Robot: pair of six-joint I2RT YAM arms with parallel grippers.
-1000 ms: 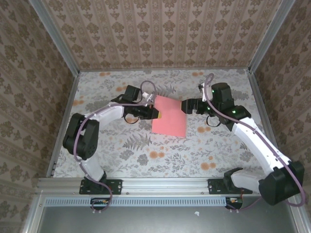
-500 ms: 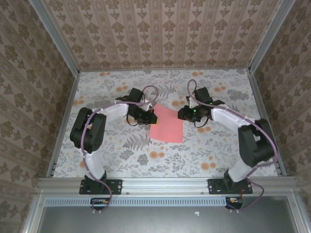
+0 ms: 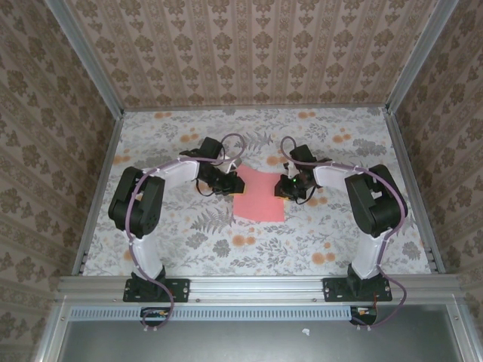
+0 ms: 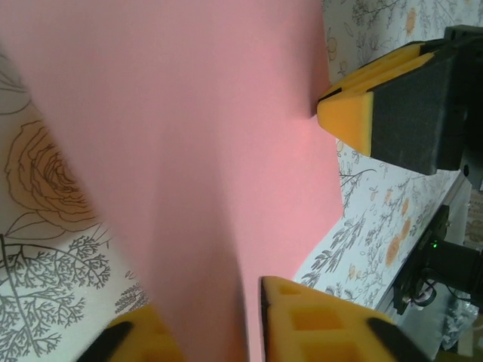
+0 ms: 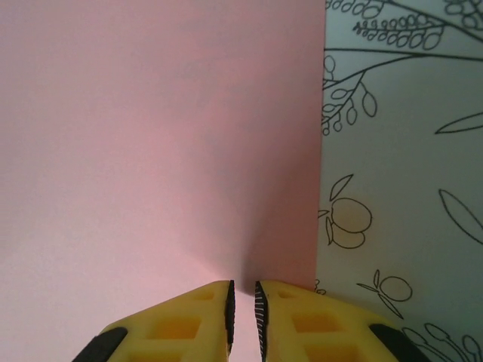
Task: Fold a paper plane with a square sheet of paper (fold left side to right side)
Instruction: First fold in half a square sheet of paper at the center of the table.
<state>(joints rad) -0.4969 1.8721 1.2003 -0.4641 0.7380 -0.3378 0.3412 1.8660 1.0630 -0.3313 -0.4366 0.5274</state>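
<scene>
Two grippers meet at the middle of the flower-patterned table, one on each side of the square sheet of paper, which lies salmon-pink between them, slightly skewed to the table edges. The left gripper sits at the middle of the sheet's left edge. In the left wrist view its yellow fingers stand a narrow way apart, and the paper runs up out of the gap between them in a soft raised ridge. Whether either pad presses on the paper I cannot tell. The right gripper is at the sheet's right edge, towards the far end. In the right wrist view its two yellow fingers are drawn almost together, leaving only a thin slit, and the edge of the sheet lies to the right of that slit, so it is not pinching the paper. To the right of the sheet in that view lies bare patterned table.
</scene>
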